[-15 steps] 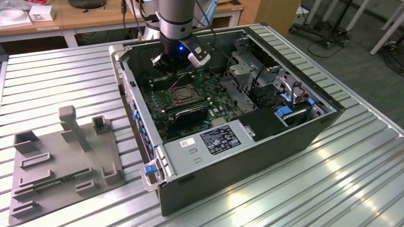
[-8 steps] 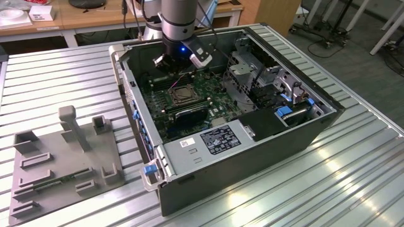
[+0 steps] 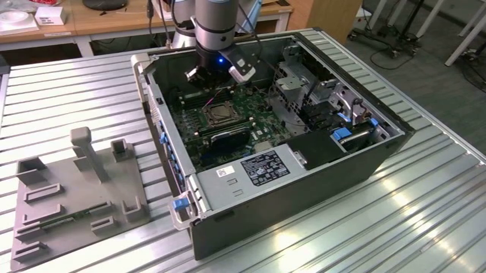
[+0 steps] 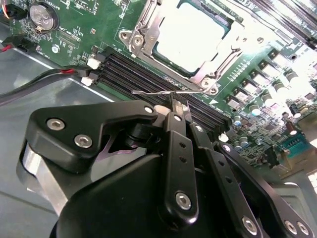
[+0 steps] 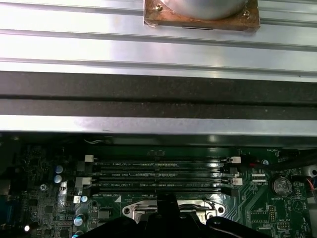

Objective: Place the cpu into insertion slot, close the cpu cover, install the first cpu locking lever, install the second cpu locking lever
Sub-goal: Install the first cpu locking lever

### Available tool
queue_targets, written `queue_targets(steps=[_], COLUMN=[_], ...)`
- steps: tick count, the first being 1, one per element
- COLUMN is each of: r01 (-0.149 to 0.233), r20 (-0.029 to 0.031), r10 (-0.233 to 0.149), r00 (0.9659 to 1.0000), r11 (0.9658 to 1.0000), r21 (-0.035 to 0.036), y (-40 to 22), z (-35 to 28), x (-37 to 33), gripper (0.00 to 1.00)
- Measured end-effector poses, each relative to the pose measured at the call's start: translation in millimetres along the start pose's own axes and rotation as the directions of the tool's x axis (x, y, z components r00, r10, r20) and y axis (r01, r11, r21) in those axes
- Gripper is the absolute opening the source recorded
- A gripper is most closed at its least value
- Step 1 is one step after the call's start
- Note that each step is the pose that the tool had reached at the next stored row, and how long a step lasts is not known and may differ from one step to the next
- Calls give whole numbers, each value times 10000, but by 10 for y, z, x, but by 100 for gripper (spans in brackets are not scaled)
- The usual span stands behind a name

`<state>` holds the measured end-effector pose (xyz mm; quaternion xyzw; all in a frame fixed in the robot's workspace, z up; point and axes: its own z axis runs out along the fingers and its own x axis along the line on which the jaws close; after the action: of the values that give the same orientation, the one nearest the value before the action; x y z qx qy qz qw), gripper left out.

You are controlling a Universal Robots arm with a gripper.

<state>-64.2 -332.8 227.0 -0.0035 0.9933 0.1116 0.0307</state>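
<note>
The black gripper (image 4: pixel 177 110), fingers pressed together, meets the thin silvery wire locking lever (image 4: pixel 151 92). The square silvery-beige cpu (image 4: pixel 190 34) lies in the metal-framed insertion slot (image 4: pixel 131 39) under the silvery cpu cover (image 4: pixel 148 22). That springy lever may slip off the narrow tips and snap back.

Little here can be read: the black label (image 3: pixel 265 167) and white sticker (image 3: pixel 227 172) on the computer case (image 3: pixel 304 196) carry print too fine, but the motherboard (image 5: pixel 29 203) print by its memory slots is partly legible.

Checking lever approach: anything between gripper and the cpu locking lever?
Nothing visible. In the second wrist view the gripper is right at the thin locking lever, over the memory slots; the cpu cover lies down over the cpu.
</note>
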Motion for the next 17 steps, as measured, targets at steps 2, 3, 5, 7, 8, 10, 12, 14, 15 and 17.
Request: queue_targets(steps=[2,3,5,7,8,10,12,14,15,17], r01=[-2,-2,-2,-3,-5,-5,-5,-5,-5,-6], r20=[-1,-1,0,0,0,0,1,2,2,2], r10=[2,2,2,3,5,5,5,5,5,6], r00=[10000,10000,10000,10000,10000,10000,10000,10000,10000,10000], r11=[10000,10000,10000,10000,10000,10000,10000,10000,10000,10000], r21=[-9,-13,-15,-21,-35,-56,-69,-80,-86,-94], y=[-1,-2,-3,-4,-4,-2,-2,0,2,6], z=[7,10,18,22,25,29,32,38,41,48], x=[-6,-11,-19,-22,-22,-23,-23,-24,-24,-23], gripper=[11,11,11,11,11,11,11,11,11,11])
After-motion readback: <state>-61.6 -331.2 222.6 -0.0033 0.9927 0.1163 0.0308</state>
